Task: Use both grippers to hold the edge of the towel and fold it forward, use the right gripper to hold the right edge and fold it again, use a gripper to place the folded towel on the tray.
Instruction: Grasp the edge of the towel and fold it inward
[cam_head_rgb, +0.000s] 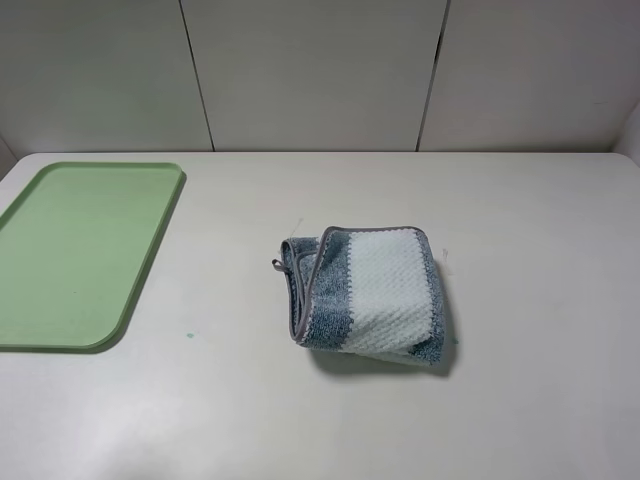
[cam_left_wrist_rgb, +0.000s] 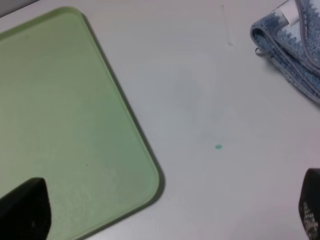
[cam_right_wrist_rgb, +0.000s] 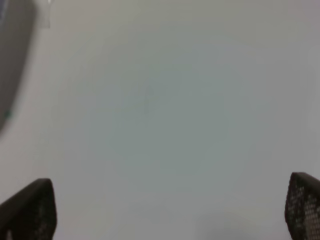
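Towel (cam_head_rgb: 370, 292) folded, label (cam_left_wrist_rgb: 287, 15) unreadable; left end effector (cam_left_wrist_rgb: 167, 215), right end effector (cam_right_wrist_rgb: 165, 212) spread apart.

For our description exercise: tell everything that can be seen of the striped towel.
The towel is waffle-textured cloth with broad blue-grey and white stripes, a thin grey hem and a small grey loop. It lies folded into a thick bundle on the table, apart from the tray; nothing else touches it.

A wide strip of bare worktop (cam_head_rgb: 230, 300) is left between the tray (cam_head_rgb: 80, 250) and the folded towel (cam_head_rgb: 375, 290), which are set well apart.
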